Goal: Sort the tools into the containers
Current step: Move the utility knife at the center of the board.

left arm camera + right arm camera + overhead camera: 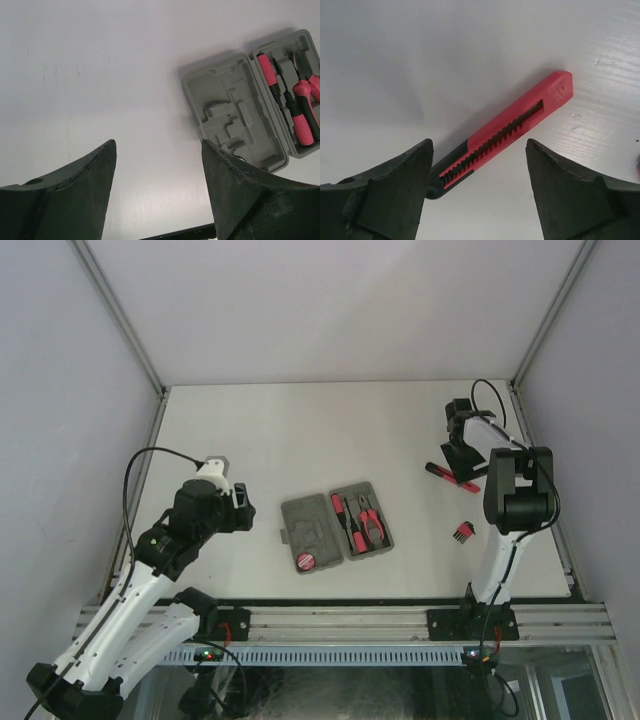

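Note:
The grey hinged case lies open at the table's middle front. Its right half holds two red-handled screwdrivers and red-handled pliers; a round red-and-black piece sits in its left half. The case, the screwdrivers and the pliers also show in the left wrist view. The slim red-black stick tool lies at the right; in the right wrist view the stick tool lies just beyond my open right gripper. A small comb-like piece lies nearer. My left gripper is open and empty, left of the case.
Aluminium frame posts and grey walls bound the table at the back and sides. A black strip marks the table's near edge, just under the left gripper. My right arm's upper link stands between the stick tool and the right wall.

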Motion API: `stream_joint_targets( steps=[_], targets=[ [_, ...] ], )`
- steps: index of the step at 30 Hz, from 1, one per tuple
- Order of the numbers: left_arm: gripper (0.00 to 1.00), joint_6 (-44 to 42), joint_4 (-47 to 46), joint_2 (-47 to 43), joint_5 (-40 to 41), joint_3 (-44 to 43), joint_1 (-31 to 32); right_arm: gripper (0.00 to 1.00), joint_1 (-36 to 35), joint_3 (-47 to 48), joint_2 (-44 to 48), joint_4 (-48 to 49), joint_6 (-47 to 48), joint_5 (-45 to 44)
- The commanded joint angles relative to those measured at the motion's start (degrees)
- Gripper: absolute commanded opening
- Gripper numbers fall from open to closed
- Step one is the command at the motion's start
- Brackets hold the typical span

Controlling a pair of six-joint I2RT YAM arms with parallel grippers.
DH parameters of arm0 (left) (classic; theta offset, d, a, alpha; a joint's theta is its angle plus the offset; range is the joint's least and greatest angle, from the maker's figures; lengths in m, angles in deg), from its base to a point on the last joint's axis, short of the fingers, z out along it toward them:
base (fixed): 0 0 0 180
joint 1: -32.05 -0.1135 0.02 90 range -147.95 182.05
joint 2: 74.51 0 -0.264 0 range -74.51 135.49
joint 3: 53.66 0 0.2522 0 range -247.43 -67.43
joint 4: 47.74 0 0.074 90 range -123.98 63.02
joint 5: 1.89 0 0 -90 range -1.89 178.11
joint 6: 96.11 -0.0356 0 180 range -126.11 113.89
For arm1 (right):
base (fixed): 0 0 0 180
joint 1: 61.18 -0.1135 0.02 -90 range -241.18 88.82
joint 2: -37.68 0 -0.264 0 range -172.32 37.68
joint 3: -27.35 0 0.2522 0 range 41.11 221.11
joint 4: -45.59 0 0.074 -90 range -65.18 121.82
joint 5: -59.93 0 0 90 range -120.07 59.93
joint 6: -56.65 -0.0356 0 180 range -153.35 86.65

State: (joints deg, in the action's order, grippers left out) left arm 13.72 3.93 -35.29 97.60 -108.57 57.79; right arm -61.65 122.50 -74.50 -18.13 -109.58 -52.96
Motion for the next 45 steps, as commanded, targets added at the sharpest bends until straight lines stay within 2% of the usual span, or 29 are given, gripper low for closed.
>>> stream_joint_targets(
  steps=[1, 6, 13, 19, 22, 26, 31, 39, 45],
  targets=[
    [0.73, -1.03, -0.47, 0.23, 0.79, -2.71, -0.31, 0.73, 0.06, 2.69, -2.33, -1.44, -1.31, 0.68],
    [0.73, -1.03, -0.47, 0.5, 0.83, -2.69, -0.3, 0.7, -0.17, 2.41, -3.79, 0.19, 0.44, 0.96],
    [0.73, -1.14, -0.38, 0.81, 0.9, -2.79, -0.26, 0.57, -0.3, 0.45, -3.3, 2.46, 2.81, 1.99],
    [0.73, -1.11, -0.28, 0.87, 1.01, -2.8, -0.27, 0.32, -0.64, -2.16, -1.03, 5.92, 5.67, 3.25],
    [0.73, -1.11, -0.29, 0.86, 1.14, -2.8, -0.31, 0.25, -1.37, -2.68, -0.31, 7.14, 7.62, 3.4],
    [0.73, -1.07, -0.29, 0.91, 1.23, -2.8, -0.29, 0.21, -3.14, -3.56, 0.99, 11.79, 15.59, 4.59],
    [0.73, -1.1, -0.23, 1.01, 1.24, -2.7, -0.26, 0.14, -4.81, -5.3, 2.32, 18.17, 28.9, 12.47],
    [0.73, -1.09, -0.21, 1.37, 1.22, -2.7, -0.28, 0.16, -9.24, -10.32, 5.76, 24.17, 46.59, 16.02],
    [0.73, -1.11, -0.29, 1.64, 0.75, -2.75, -0.27, 0.2, -13.68, -10.63, 7.27, 22.13, 57.35, 19.04]
  ],
)
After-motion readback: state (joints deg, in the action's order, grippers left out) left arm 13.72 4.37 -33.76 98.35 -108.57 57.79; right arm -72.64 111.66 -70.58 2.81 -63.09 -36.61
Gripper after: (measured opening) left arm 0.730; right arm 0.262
